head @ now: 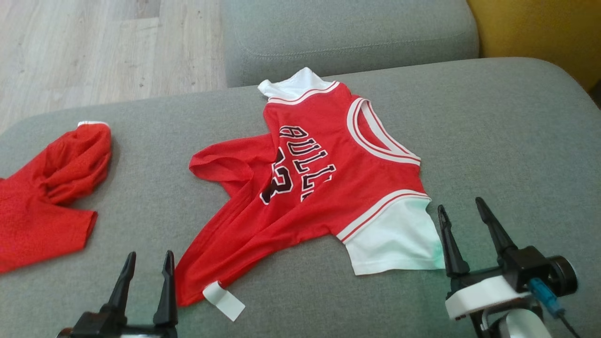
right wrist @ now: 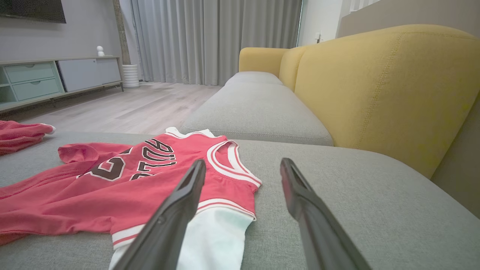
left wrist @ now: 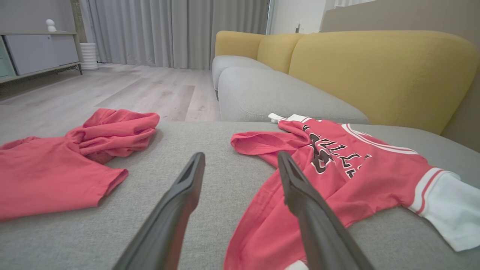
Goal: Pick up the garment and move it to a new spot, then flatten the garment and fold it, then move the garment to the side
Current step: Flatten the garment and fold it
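Currently the jersey [head: 300,202] lies between the left and right jaws, both spread and empty

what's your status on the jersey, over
Left gripper and right gripper open, empty. Bulls jersey rumpled on the grey sofa seat, not yet picked up. Second red garment lies apart to its left, not in the way.

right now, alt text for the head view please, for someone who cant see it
A red jersey with white sleeves and black lettering lies rumpled on a grey sofa cushion, with a second red garment crumpled at far left. The left end effector and right end effector sit open and empty at the bottom corners.
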